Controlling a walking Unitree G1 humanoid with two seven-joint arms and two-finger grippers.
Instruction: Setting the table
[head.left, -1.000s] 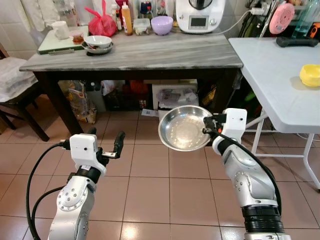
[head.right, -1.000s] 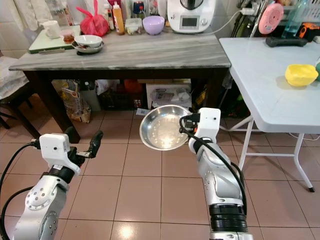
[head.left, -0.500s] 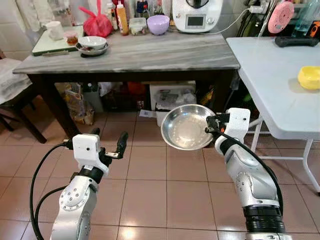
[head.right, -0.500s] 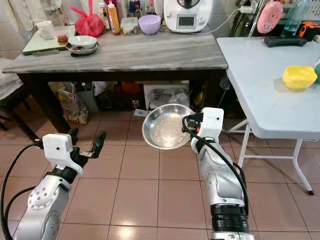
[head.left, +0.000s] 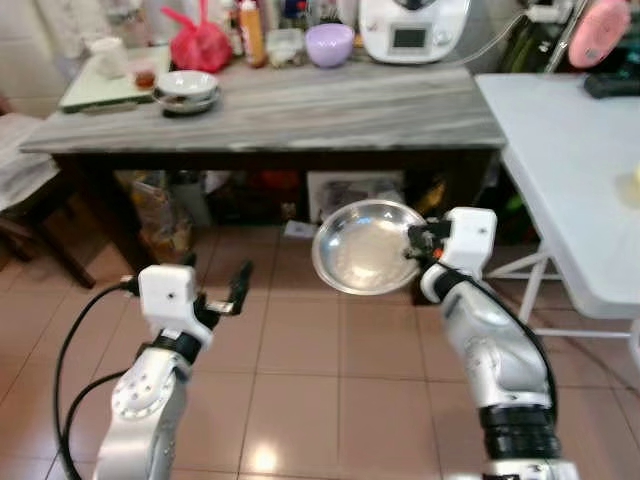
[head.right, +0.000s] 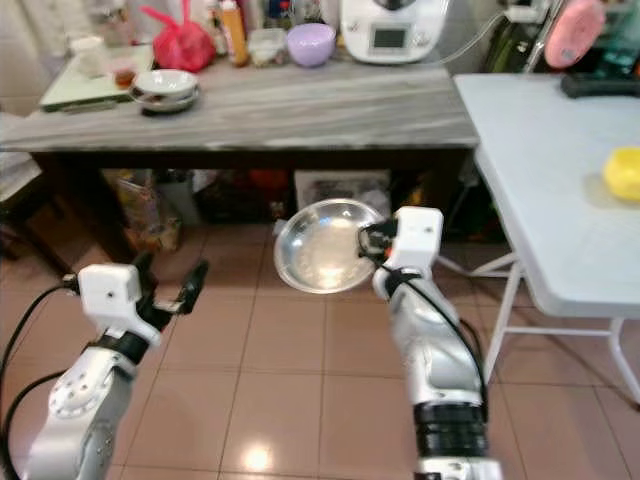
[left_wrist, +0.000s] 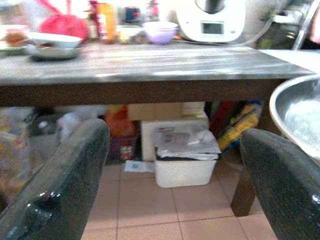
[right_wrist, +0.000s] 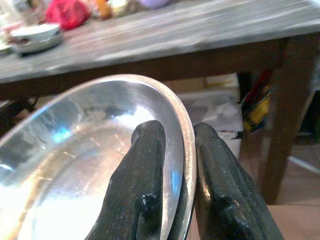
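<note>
Above tiled floor, before dark marble-topped table (head.left: 300, 105): right gripper (head.left: 412, 250) still pinching rim of shiny round steel plate (head.left: 365, 247), tilted. Left gripper (head.left: 215, 285) spread, empty. View shifted, blurred: robot likely walking; white folding table (head.left: 560, 150) nearer, delivery pending.

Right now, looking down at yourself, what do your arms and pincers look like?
Both arms are smooth silver metal with rounded joints. The right arm has a ribbed black band low down. Each wrist ends in a boxy white block. Thin black cables loop from the left arm. The left pincer and right pincer each have two long, dull black fingers with rounded tips.
</note>
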